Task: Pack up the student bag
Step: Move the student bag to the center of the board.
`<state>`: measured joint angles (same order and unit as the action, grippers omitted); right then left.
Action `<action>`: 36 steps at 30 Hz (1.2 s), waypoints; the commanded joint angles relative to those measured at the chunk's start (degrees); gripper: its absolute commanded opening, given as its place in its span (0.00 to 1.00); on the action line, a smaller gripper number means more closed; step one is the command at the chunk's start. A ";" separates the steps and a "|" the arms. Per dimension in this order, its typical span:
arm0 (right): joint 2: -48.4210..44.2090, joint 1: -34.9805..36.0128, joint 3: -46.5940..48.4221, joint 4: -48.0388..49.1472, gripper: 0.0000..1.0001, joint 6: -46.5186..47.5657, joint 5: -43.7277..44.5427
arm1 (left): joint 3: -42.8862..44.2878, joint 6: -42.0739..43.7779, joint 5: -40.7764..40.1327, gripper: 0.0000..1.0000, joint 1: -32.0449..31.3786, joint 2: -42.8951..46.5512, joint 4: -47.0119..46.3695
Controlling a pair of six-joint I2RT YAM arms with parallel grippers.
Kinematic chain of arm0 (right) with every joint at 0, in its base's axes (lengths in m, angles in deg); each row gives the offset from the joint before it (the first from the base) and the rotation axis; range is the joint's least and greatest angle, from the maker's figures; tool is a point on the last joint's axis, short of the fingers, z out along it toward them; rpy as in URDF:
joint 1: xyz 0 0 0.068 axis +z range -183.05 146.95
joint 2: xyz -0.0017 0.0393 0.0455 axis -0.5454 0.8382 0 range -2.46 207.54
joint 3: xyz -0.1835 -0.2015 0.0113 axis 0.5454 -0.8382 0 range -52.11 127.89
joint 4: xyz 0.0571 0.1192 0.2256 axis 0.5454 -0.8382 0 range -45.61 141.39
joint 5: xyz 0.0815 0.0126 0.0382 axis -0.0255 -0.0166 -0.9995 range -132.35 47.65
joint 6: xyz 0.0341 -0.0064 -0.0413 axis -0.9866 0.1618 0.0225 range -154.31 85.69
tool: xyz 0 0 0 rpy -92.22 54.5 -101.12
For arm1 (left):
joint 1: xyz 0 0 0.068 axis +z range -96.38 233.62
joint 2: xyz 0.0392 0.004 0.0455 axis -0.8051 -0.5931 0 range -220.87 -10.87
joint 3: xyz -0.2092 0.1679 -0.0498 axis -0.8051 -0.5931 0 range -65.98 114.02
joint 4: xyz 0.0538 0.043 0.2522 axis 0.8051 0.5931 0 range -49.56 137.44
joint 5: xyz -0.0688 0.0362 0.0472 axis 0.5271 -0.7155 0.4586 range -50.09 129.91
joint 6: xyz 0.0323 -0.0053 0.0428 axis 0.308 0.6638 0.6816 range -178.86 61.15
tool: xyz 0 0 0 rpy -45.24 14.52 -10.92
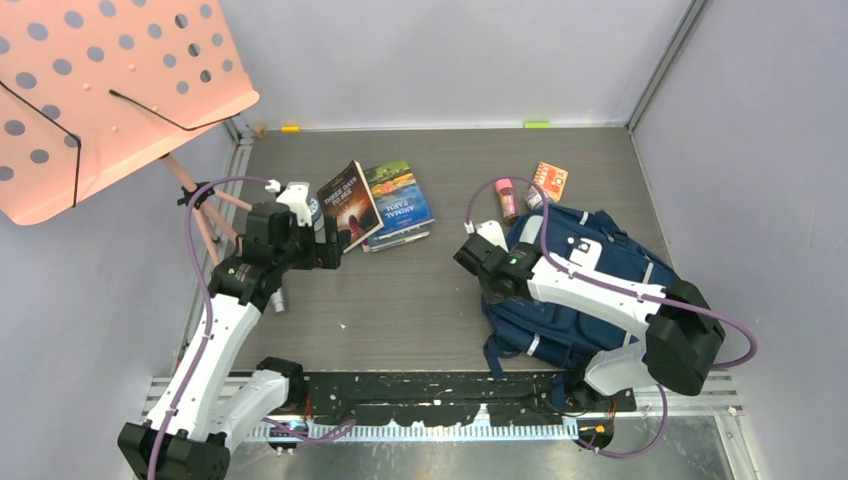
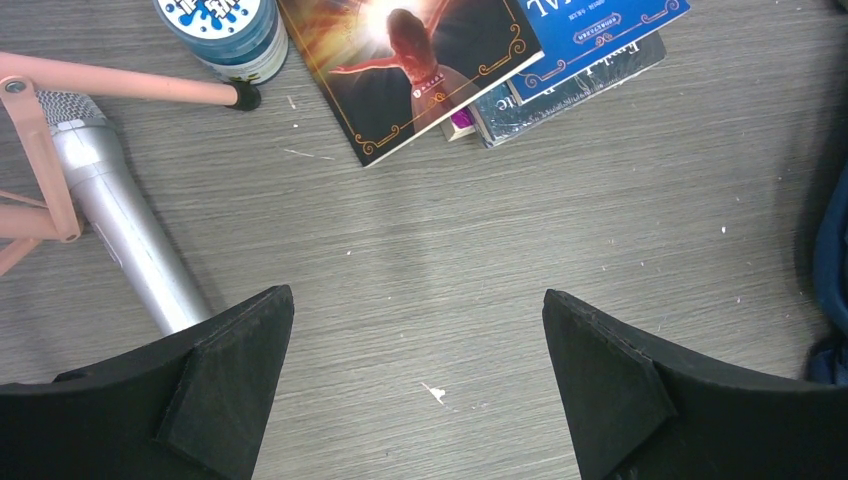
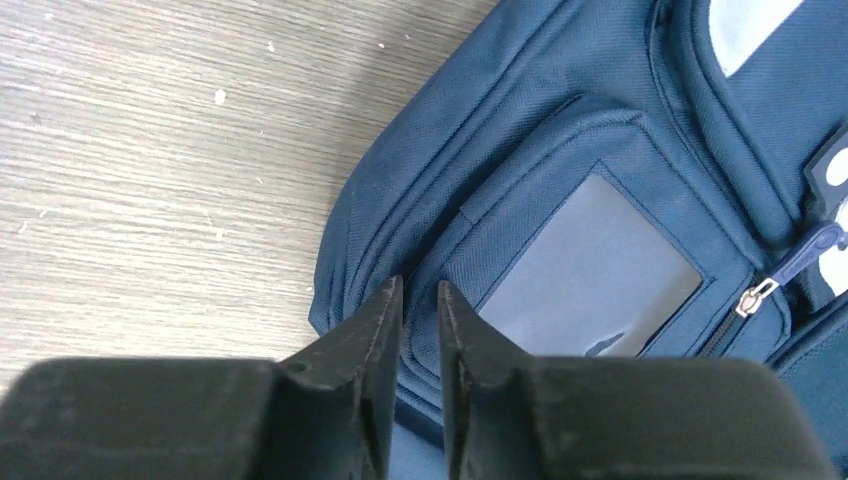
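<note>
Bag: large navy blue fabric backpack (image 1: pixel 560 335), lying flat on the right side of the grey wood-grain table (image 1: pixel 420 300).
Handling: likely soft and limp; take a seam of the front pocket (image 3: pixel 590 260).
Right gripper (image 3: pixel 420 290): jaws narrow at the pocket edge; pinch unconfirmed.
Left gripper (image 2: pixel 416 293): wide, empty.

bag (image 1: pixel 545 330) part hid by R arm (image 1: pixel 590 290) | mic (image 2: pixel 120 230) end behind fingers (image 2: pixel 230 390)

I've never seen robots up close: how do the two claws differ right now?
The left gripper has its jaws wide open; the right gripper has them almost closed. The left gripper is over bare table near the books; the right gripper is at the bag edge, though whether it pinches fabric is unclear. Both have black fingers and point down.
</note>
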<state>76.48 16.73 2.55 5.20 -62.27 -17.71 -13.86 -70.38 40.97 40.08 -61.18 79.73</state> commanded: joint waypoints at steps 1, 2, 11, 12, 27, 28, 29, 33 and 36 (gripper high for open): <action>0.82 1.73 1.94 -1.69 0.17 -3.64 4.77 | 0.40 0.39 -0.54 0.99 -0.26 1.02 -1.67; 0.63 2.12 2.21 -1.92 0.08 -3.96 4.70 | 0.36 0.37 -0.57 0.99 -0.26 1.17 -1.77; -2.62 13.02 13.65 -11.71 0.01 -9.85 7.39 | 0.41 0.15 -0.21 0.99 -0.26 2.57 -1.76; -2.64 15.07 14.57 -11.92 0.01 -10.60 7.51 | 0.37 0.11 -0.03 0.99 -0.26 2.79 -1.80; 17.09 31.90 34.04 7.12 0.01 -8.38 3.30 | -1.19 -6.30 1.19 0.99 -0.61 10.39 1.69; 18.16 32.10 35.96 8.07 0.01 -7.46 2.47 | -1.57 -6.79 0.74 0.99 -0.61 10.80 2.35; 19.80 32.32 36.75 9.64 0.01 -7.11 0.96 | -1.89 -7.02 0.41 0.99 -0.62 11.03 2.90; 21.84 32.40 40.39 12.11 0.15 -4.33 -1.21 | -2.99 -7.00 0.28 0.99 -0.61 10.99 4.00; 21.31 32.35 42.15 11.17 0.52 -2.38 0.10 | -3.10 -6.44 -0.52 0.98 -0.61 10.23 4.70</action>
<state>100.45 48.62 38.72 9.22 -67.85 -17.51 -16.55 -76.55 41.43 39.75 -50.12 82.86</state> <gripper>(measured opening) 0.347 0.986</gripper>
